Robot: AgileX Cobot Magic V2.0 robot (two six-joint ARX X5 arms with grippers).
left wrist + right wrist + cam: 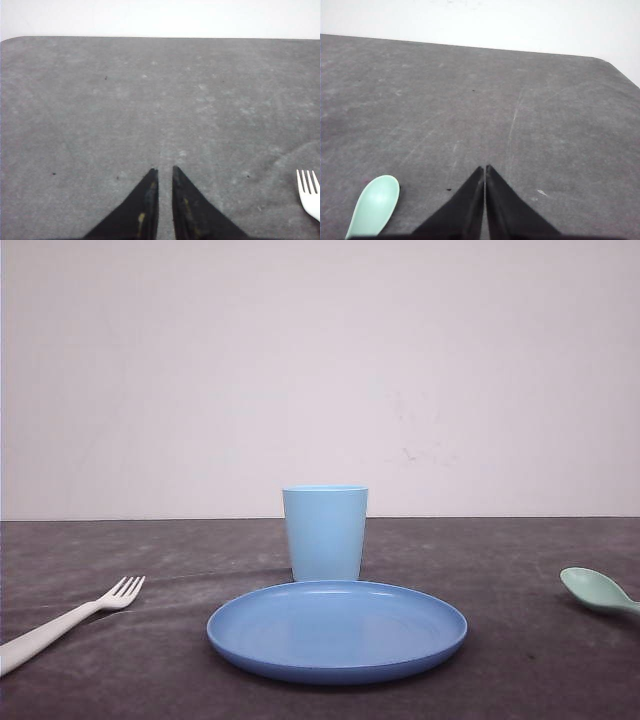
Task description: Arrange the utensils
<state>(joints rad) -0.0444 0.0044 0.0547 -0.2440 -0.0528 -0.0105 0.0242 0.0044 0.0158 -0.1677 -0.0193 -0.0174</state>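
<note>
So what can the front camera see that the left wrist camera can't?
The front view has the light blue cup, the round blue plate just in front of it, and the bowl of the mint-green spoon at the table's right edge. It also takes in much of the white fork's handle.

The left wrist view has the left gripper, its two dark fingers nearly together with a thin gap, holding nothing.

Both views have the white fork and the dark grey table.
</note>
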